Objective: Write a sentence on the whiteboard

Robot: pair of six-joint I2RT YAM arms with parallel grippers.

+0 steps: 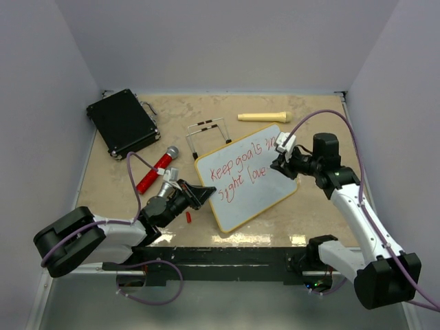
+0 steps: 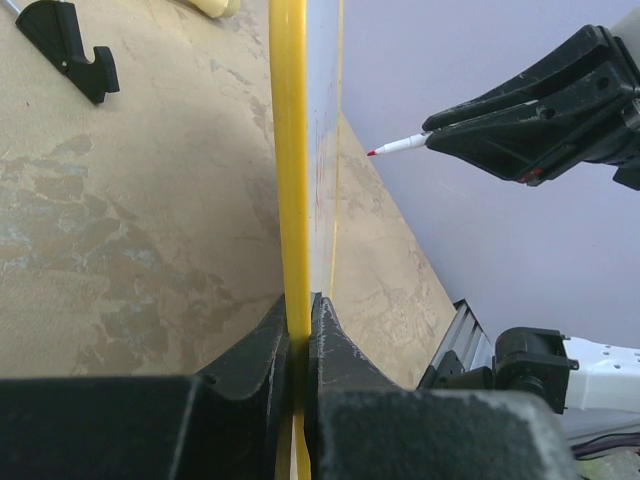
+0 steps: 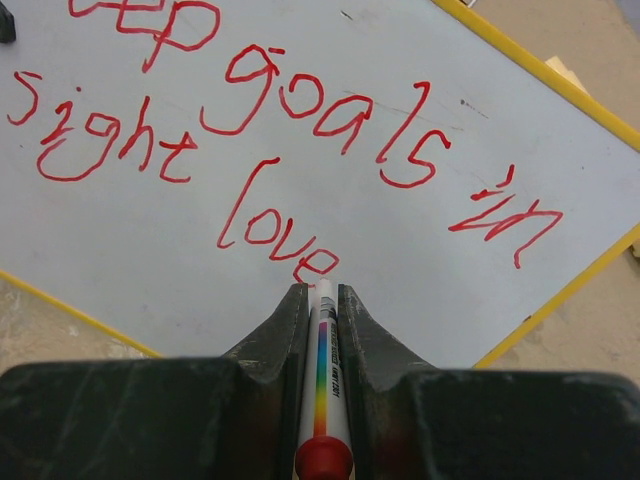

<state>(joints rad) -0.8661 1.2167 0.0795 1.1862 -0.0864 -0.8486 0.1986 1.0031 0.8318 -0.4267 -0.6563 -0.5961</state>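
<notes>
The whiteboard [image 1: 258,199] lies tilted on the table, its yellow edge [image 2: 289,150] clamped in my left gripper [image 2: 300,312], which is shut on it partway along the board's left side. The sentence [image 3: 300,110] in red reads "Keep goals in" with "sight love" below it. My right gripper [image 3: 320,295] is shut on a white marker [image 3: 322,380] with a rainbow stripe and red end, over the board's right side [image 1: 282,159]. In the left wrist view the red marker tip [image 2: 373,152] stands just off the board face. From the right wrist, the tip is hidden below the "e" of "love".
A black case [image 1: 122,122] sits at the back left. A red microphone [image 1: 157,170] lies left of the board, with a small red cap [image 1: 188,217] near my left gripper. Behind the board are a wire stand [image 1: 210,132] and a cream-yellow microphone [image 1: 265,117].
</notes>
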